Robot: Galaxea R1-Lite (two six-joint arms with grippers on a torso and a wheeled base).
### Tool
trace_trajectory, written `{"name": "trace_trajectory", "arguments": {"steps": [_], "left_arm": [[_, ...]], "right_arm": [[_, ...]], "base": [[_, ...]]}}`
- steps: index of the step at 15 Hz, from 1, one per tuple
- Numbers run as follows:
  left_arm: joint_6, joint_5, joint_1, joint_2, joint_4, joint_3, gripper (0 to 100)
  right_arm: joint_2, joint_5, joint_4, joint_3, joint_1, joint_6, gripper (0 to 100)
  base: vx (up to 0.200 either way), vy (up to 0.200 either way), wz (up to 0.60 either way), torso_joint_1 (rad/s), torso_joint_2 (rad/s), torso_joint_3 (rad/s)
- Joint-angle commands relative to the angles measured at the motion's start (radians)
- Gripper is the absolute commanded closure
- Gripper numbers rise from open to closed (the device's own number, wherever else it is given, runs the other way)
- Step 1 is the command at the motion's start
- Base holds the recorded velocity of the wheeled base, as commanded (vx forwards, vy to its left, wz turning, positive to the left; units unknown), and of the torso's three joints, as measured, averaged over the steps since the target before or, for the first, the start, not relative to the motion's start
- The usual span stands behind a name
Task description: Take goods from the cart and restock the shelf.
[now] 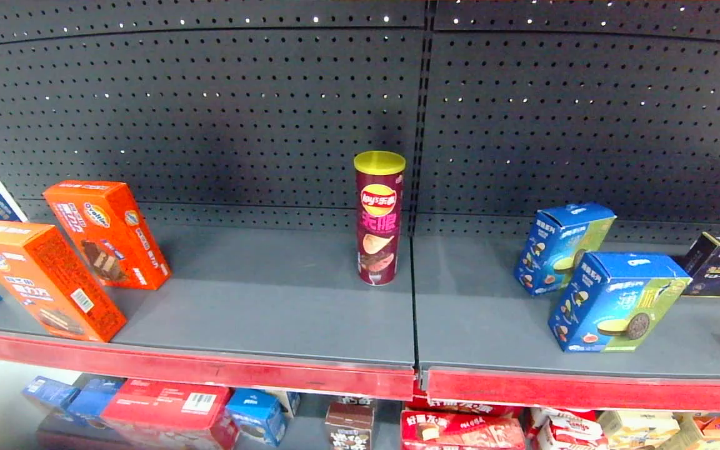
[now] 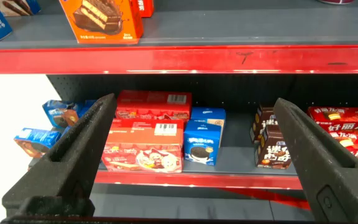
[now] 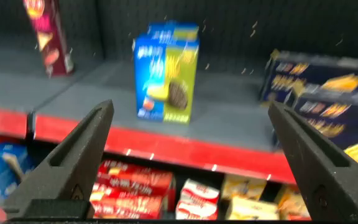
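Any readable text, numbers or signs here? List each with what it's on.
Chip can: brand logo and large characters only, not quoted.
Orange boxes: brand print; barcode digits too small.
Blue-green boxes: print too small to read.
Red shelf edge: no tags or numbers.
Red packs below: barcodes, digits blurred.

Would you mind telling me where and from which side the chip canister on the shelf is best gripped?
Probably around the mid-body of the chip canister, from the front: it stands upright, a slim cylinder with bare shelf on either side and the pegboard close behind.
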Motion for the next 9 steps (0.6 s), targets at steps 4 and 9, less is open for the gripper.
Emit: {"name": "trace_trajectory", "arguments": {"steps": [4, 9], "left_arm": [[0.000, 0.000, 0.000, 0.002, 0.000, 0.000, 0], [0.000, 0.000, 0.002, 0.002, 0.000, 0.000, 0]], "right_arm": [[0.105, 0.017, 0.083, -0.195, -0.118, 0.010, 0], [0.263, -0.003, 0.239, -0.482, -0.217, 0.025, 0]], "base": [[0.000, 0.000, 0.00, 0.000, 0.00, 0.000], [0.000, 0.000, 0.00, 0.000, 0.00, 0.000]]}}
